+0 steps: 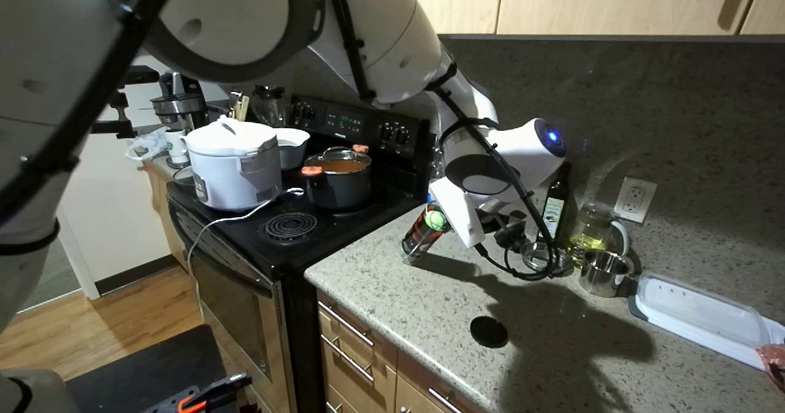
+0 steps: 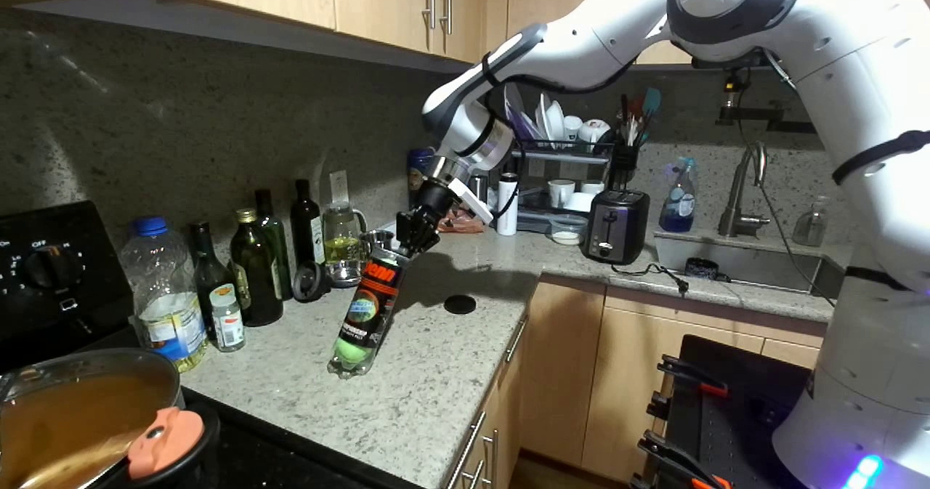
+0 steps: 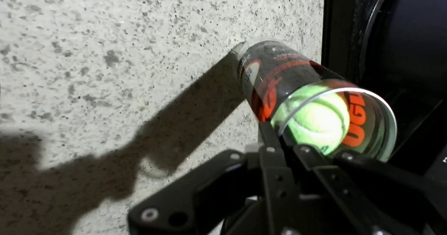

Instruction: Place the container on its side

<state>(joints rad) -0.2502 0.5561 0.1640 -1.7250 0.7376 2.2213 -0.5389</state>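
The container is a clear tennis ball can with a black and red-orange label, in both exterior views (image 1: 423,234) (image 2: 368,311) and the wrist view (image 3: 279,72). A green ball shows inside its open top in the wrist view. The can is tilted, with its lower end at the counter and its open end raised toward the gripper. My gripper (image 2: 408,248) is at the open rim; in the wrist view its fingers (image 3: 277,132) are nearly together, pinching the can's thin wall, one finger outside and one inside. The exact contact is partly hidden by the fingers.
A black disc (image 1: 489,332) lies on the counter (image 2: 429,387). Dark glass bottles (image 2: 256,271), a clear plastic bottle (image 2: 163,285) and a glass pitcher (image 2: 343,238) stand along the wall. The stove with a pot (image 1: 338,183) adjoins the counter. A lidded tray (image 1: 699,315) lies beside a metal cup (image 1: 603,273).
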